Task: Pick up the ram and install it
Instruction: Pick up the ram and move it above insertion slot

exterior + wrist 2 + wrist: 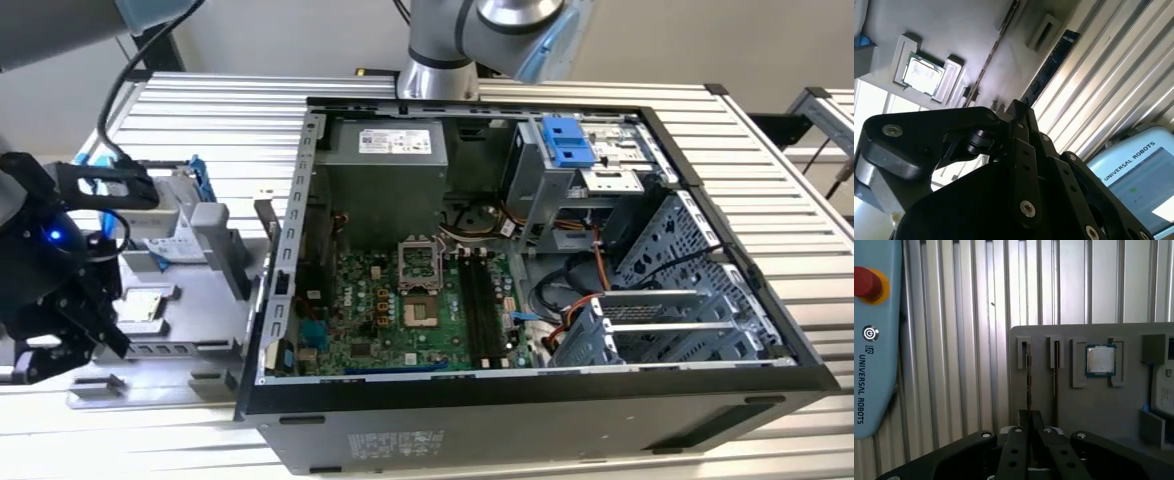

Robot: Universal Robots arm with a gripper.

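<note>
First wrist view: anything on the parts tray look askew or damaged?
Nothing stands out. The ram is lifted clear of its slot on the tray, the pincer shut on it, and the processor chip sits square in its holder.

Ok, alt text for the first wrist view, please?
The gripper holds the ram, which is lifted clear of its slot in a grey holder on the ribbed metal table. A processor chip lies in a recess nearby; a teach pendant lies alongside.
</note>
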